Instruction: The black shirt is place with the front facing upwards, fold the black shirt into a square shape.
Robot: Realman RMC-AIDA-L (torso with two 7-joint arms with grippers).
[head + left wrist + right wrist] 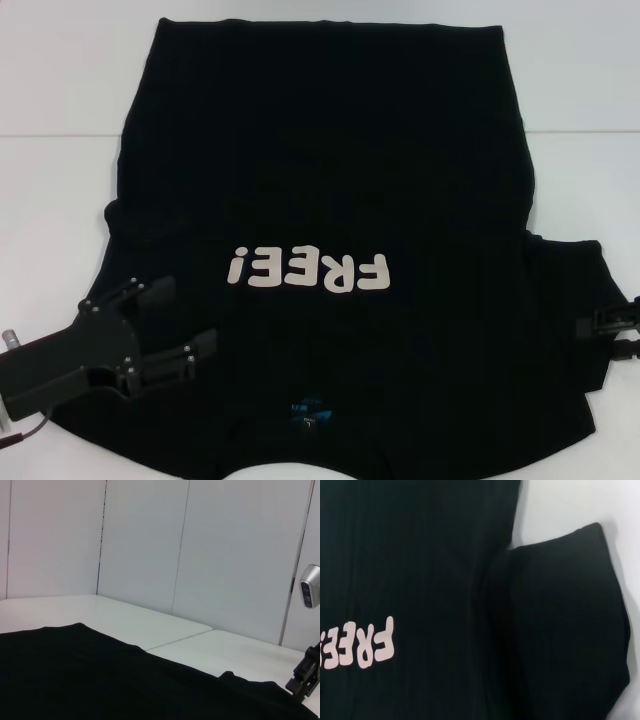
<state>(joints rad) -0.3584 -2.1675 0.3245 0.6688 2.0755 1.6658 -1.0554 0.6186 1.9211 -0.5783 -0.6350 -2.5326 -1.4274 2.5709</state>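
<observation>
You see one white tabletop (60,90) with one black cloth shirt (330,160) spread flat, front up, collar toward you and hem far. White blocky "FREE!" print (307,271) reads upside down. Left claw (188,320), jaws wide, sits over the left sleeve. Right claw (612,328) reaches the right sleeve; its opening you cannot tell.

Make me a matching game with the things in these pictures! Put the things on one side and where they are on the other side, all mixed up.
Things:
1. black shirt
2. white "FREE!" print
3. blue neck label
4. left gripper

Places or states:
A. jaws open, over the shirt's sleeve on the robot's left
B. spread flat on the white table
C. by the collar, at the shirt's near edge
D. across the middle of the shirt's front

Pairs: 1-B, 2-D, 3-C, 4-A
</observation>
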